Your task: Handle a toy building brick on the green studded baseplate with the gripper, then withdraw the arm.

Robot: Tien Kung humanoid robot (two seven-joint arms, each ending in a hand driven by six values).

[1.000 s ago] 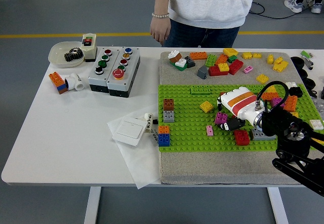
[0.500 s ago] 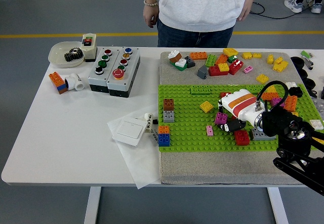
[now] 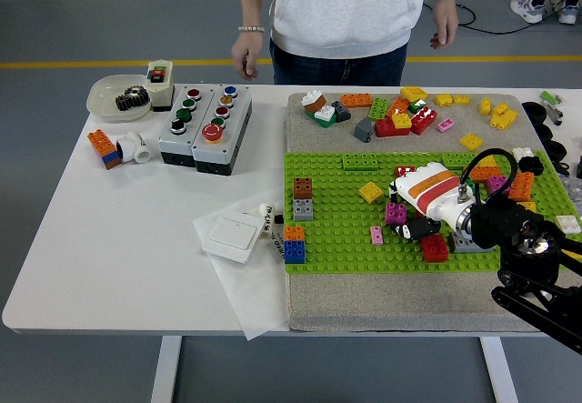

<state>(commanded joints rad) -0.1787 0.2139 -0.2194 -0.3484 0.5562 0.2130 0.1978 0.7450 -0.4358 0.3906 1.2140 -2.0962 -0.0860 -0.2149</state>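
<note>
My right hand (image 3: 411, 214) sits on the green baseplate (image 3: 336, 230), fingers curled around the magenta brick (image 3: 396, 213); pulling back is left.

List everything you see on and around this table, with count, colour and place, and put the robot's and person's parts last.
Baseplate: one, green, on the grey mat, right half.
Grey mat: one, under the baseplate.
Loose bricks: many, mixed colours, mat's far strip.
Magenta brick: one, on the baseplate by the right hand.
Red brick: one, baseplate's near right.
Orange-blue stack: one, baseplate's near left.
Brown-grey stack: one, baseplate's left.
Button boxes: two, grey, table's far left.
Bowl with gear: one, white, far left corner.
Wall switch: one, white, on paper.
Right hand: white and orange, black fingers at the magenta brick.
Person: standing at the far side, hands hanging.
</note>
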